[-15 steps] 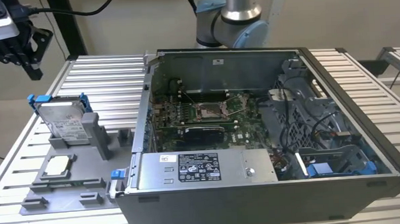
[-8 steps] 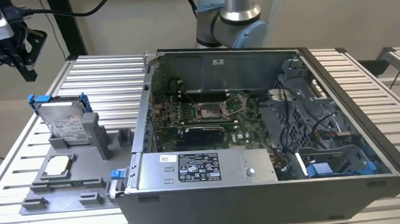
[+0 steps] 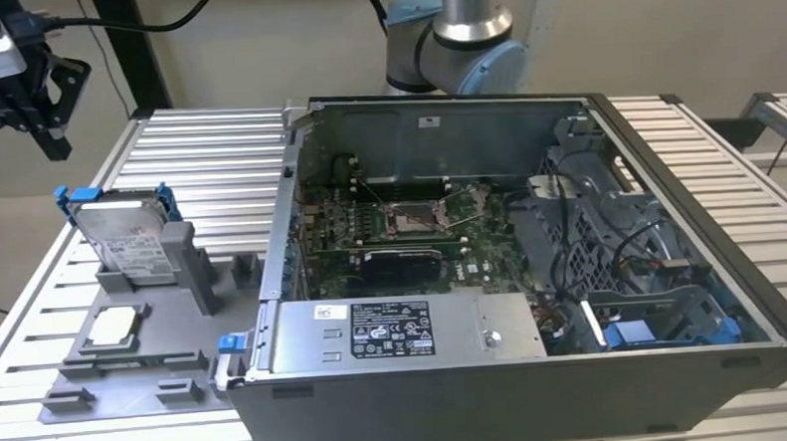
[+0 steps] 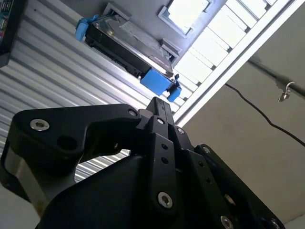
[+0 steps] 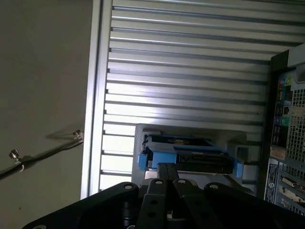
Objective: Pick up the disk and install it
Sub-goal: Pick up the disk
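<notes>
The disk (image 3: 130,236) is a silver hard drive with a white label and blue side rails. It stands upright in a grey holder (image 3: 183,265) on the exterior view's left. My black gripper (image 3: 56,148) hangs above and beyond it, apart from it, near that view's upper left corner. In both wrist views the fingers (image 4: 159,109) (image 5: 166,170) lie pressed together with nothing between them, and the disk (image 4: 127,46) (image 5: 191,155) sits past their tips, seen edge-on with its blue rails.
An open computer case (image 3: 755,294) fills the middle and right of the slatted aluminium table (image 3: 212,159), with a motherboard (image 3: 408,225), a grey power box (image 3: 398,332) and a blue-tabbed bay (image 3: 637,331) inside. A small silver chip (image 3: 115,327) lies on the grey fixture base (image 3: 161,365).
</notes>
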`<state>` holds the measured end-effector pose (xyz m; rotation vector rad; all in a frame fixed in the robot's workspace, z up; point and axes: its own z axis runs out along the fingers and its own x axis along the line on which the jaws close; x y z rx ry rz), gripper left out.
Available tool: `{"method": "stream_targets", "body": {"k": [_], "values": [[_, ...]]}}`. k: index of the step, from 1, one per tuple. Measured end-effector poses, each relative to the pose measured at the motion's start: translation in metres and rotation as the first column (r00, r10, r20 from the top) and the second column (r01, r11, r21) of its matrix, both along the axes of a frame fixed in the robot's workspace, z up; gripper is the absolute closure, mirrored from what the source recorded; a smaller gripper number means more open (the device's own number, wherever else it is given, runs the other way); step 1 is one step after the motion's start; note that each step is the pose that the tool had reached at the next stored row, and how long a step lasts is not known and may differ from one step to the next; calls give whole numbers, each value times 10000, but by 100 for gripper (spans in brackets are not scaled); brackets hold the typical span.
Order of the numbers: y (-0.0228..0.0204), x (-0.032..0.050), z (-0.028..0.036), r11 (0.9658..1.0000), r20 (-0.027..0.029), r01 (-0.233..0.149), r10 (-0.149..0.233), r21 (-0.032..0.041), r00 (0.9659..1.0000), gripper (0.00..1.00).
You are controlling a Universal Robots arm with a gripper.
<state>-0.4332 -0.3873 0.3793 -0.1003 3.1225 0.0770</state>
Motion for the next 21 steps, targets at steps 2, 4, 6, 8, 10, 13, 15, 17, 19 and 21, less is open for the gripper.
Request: {"method": "stream_targets", "body": {"k": [2,4,6,8,10,13,15,17,19,21], "values": [[0,0,0,10000,0,0,0,0,10000,100],[0,0,0,10000,0,0,0,0,10000,100],[0,0,0,10000,-1,0,0,0,10000,100],[0,0,0,10000,-1,-1,1,0,10000,100],[0,0,0,10000,-2,-97,97,-2,10000,100],[0,0,0,9987,-1,-504,504,-16,9987,100],[-1,1,0,9962,-2,-875,875,-44,9962,100],[-1,0,0,9924,-2,-1232,1232,-75,9924,100],[0,0,0,9872,-4,-1589,1589,-105,9873,100],[0,0,0,9809,-5,-1942,1942,-126,9810,100]]}}
